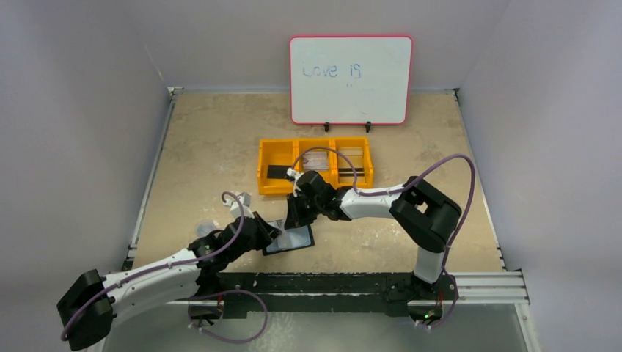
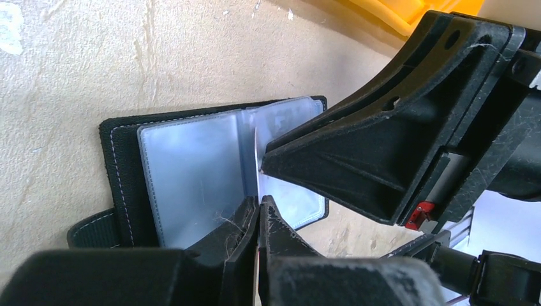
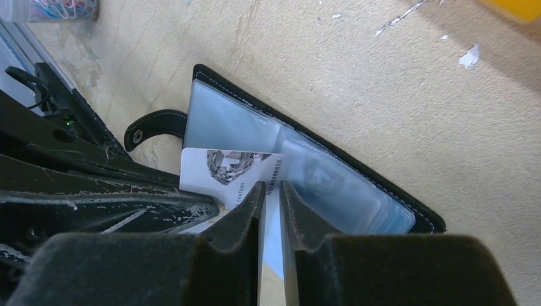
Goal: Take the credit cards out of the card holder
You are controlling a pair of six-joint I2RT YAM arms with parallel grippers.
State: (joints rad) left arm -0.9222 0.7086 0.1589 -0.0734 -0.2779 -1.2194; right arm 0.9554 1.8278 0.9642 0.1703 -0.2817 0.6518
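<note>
whiteboard point(image 1: 350, 79): "Love is" is written in blue marker | credit card point(image 3: 229, 173): "CENTURY" and "NO 8888809" (last digits uncertain) are printed beside a grey faceted emblem | elsewhere: no other text is legible

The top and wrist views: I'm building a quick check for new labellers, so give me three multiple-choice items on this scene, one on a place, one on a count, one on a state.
1. Where does the black leather-like bifold card holder lie?
A in the tray
B on the table between the arms
C against the whiteboard

2. How many compartments has the yellow plastic tray?
A two
B three
C five

3. How is the card holder?
A snapped shut
B rolled up
C open, pockets showing

Key: B, it lies on the beige tabletop near both pincers; B, two dividers show; C, the wrist views show clear pockets and a white printed card at the right pincer.
</note>
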